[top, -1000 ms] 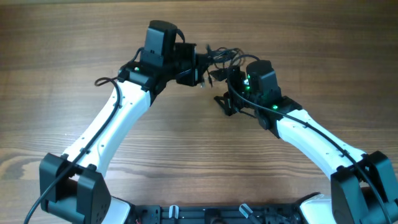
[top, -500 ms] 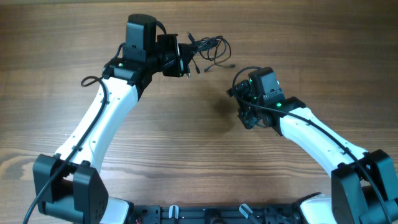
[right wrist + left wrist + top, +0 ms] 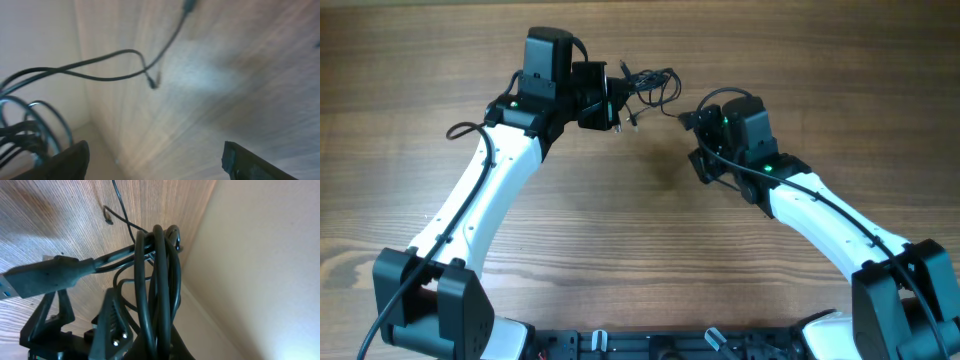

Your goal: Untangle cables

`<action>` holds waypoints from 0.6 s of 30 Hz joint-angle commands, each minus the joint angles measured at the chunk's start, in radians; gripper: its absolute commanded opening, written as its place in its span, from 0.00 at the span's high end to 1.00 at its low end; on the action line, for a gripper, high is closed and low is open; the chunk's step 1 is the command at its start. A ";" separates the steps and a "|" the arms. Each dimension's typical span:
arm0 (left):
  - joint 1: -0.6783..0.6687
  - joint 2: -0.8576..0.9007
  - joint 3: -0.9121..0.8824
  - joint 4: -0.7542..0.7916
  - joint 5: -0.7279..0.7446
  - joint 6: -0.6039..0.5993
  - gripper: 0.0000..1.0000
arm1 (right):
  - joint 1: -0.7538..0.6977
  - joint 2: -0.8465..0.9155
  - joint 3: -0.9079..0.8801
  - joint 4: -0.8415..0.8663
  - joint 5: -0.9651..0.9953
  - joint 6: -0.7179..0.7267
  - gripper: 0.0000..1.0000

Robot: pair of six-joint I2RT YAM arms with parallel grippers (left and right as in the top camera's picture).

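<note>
The cables are a small bunch of thin black wires with loops and loose ends, hanging well above the wooden table at the back centre. My left gripper is shut on the bunch's left side. In the left wrist view the looped cables run up out of the jaws, and a plug end sticks out to the left. My right gripper is open and empty, just right of and below the bunch. The right wrist view shows its spread fingers and a loose cable strand ahead.
The wooden table fills the view. The white arm links reach in from the near edge on both sides. Thicker black arm cables loop at the left arm's elbow and over the right wrist.
My left gripper carried the bunch to the left a second ago and now holds about still. My right gripper drew back toward the near side, then moved up toward the bunch again.
</note>
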 commanded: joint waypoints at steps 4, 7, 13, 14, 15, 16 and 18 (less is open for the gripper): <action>-0.006 -0.024 0.013 0.000 -0.005 0.016 0.96 | 0.013 0.013 0.003 0.083 0.003 0.015 0.13; -0.035 -0.024 0.013 0.000 -0.005 0.015 0.96 | 0.016 0.013 0.003 0.086 0.024 0.016 0.13; -0.126 -0.024 0.013 0.004 -0.005 -0.049 0.96 | 0.016 0.013 0.003 0.126 0.036 0.014 0.13; -0.138 -0.024 0.013 0.008 -0.005 -0.103 0.96 | 0.016 0.013 0.003 0.124 0.036 0.011 0.13; -0.146 -0.024 0.013 0.028 -0.002 -0.130 0.96 | 0.016 0.013 0.003 0.117 0.036 0.011 0.14; -0.151 -0.024 0.013 0.068 0.002 -0.131 0.96 | 0.016 0.013 0.003 0.103 0.036 -0.001 0.14; -0.153 -0.024 0.013 0.204 0.006 -0.131 0.96 | 0.016 0.013 0.003 0.047 0.037 -0.077 0.14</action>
